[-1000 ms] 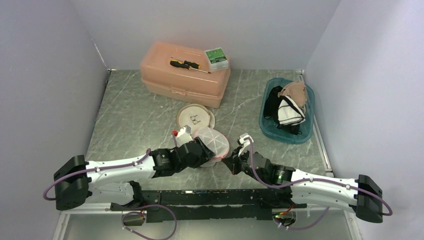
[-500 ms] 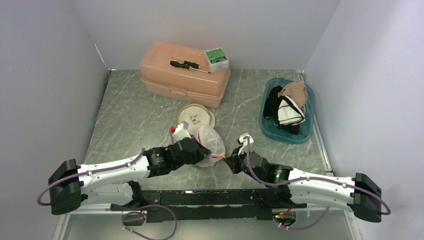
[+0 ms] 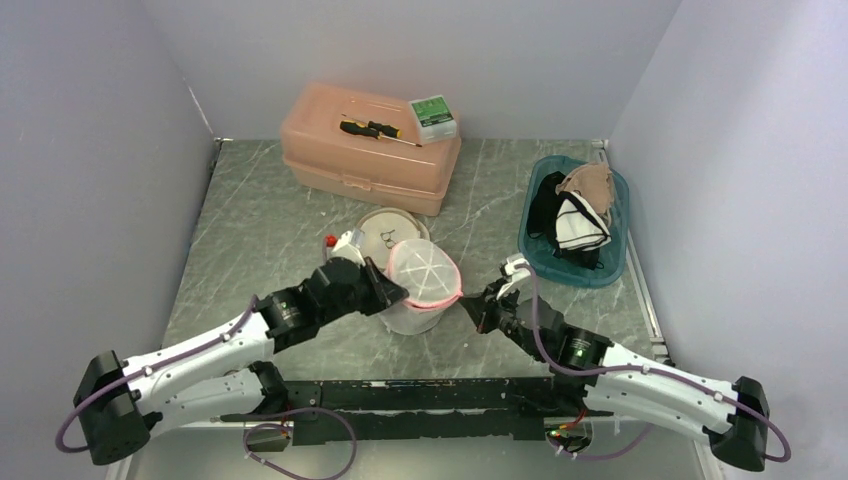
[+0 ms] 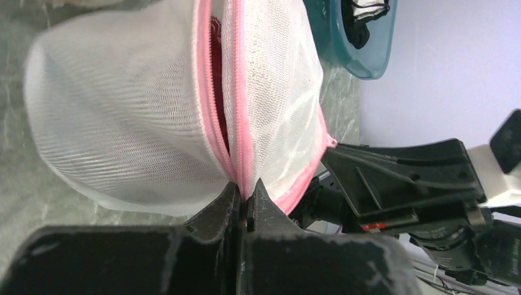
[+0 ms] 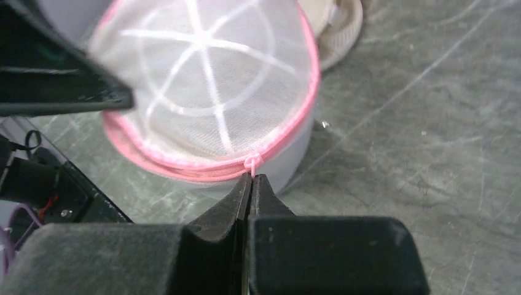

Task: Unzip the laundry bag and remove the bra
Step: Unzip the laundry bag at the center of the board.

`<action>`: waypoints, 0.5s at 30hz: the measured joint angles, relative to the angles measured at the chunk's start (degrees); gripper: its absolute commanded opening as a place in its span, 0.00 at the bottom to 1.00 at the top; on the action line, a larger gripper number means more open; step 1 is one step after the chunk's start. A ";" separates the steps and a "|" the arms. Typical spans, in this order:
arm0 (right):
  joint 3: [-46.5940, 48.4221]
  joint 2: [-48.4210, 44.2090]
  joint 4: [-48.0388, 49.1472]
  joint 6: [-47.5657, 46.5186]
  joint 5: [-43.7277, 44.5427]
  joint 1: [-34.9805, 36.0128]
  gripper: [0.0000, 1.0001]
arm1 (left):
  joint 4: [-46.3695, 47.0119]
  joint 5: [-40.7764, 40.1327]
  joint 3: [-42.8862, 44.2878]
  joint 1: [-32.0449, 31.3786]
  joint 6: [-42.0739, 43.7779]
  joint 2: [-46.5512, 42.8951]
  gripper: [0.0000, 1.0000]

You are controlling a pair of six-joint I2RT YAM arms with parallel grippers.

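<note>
The laundry bag is a white mesh dome with a pink zipper, standing mid-table between the two arms. My left gripper is shut on the bag's pink zipper seam at its near-left side. In the left wrist view the zipper gapes a little and red fabric shows inside, probably the bra. My right gripper is shut on the small pink zipper pull at the bag's right edge. In the right wrist view the bag's top fills the space above the fingertips.
A pink toolbox stands at the back with a screwdriver and a green box on it. A teal basin of clothes sits at the right. A round beige disc lies just behind the bag.
My left gripper closed on the bag's zipper seam. Both arms then reached farther from their bases, and the bag shifted back with them.
</note>
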 measured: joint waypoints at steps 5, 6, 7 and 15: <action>4.66 -3.54 -4.37 -4.52 3.28 4.04 0.00 | 1.90 14.36 5.05 9.22 9.16 4.22 0.03; 5.18 -3.89 -4.72 -5.05 3.76 4.76 0.00 | 2.29 16.81 6.32 10.45 10.71 5.44 0.03; 5.40 -4.20 -5.05 -5.35 4.33 5.42 0.00 | 2.86 19.58 7.80 11.85 12.63 6.99 0.04; 1.62 -2.93 -5.20 -3.32 4.79 8.39 0.00 | 12.66 26.95 2.73 17.18 14.82 12.31 0.54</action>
